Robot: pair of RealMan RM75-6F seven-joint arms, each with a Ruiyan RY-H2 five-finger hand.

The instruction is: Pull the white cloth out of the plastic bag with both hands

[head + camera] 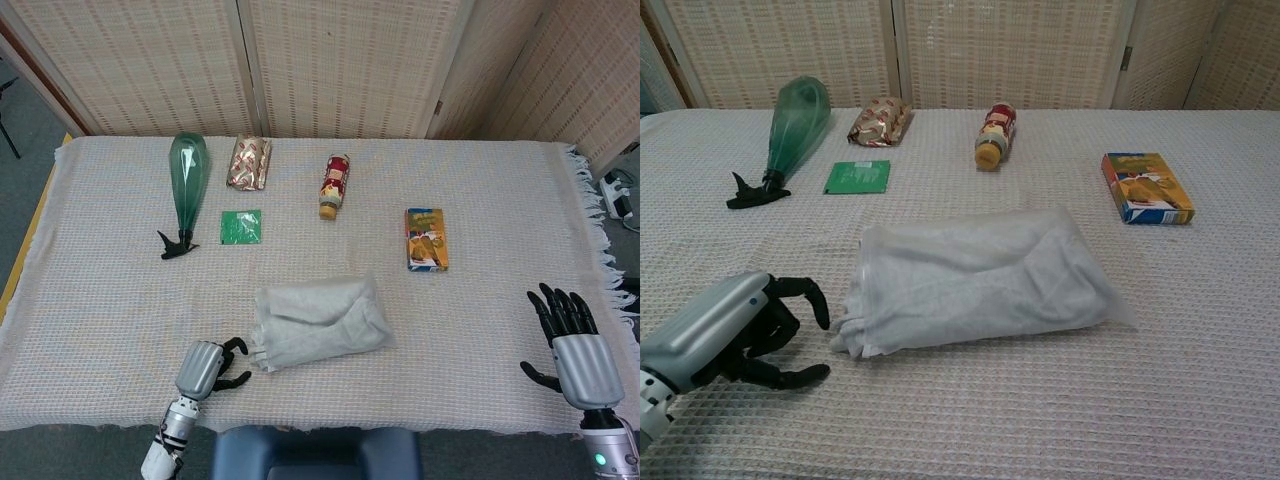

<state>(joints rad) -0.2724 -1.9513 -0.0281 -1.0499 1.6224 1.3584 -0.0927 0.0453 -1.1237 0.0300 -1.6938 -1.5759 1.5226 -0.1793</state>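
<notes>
With the white cloth [970,275] inside the plastic bag [1095,300] at mid-table, the left hand [735,335], fingers loosely curled on nothing, sits just beside the bag's mouth while the right hand [575,345] waits splayed and empty well apart, so an unpinned bag likely drags along.

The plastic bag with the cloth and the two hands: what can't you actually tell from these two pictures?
- Right hand: the chest view's right edge cuts it off entirely; only the head view shows it.
- Left hand: its palm faces sideways toward the bag in both views, so the inside of the grip is only partly visible.
- Plastic bag: whether its left end is sealed is too fine to tell in the chest view.
- White cloth: mostly veiled by the cloudy bag.
- Orange box: print too small.
</notes>
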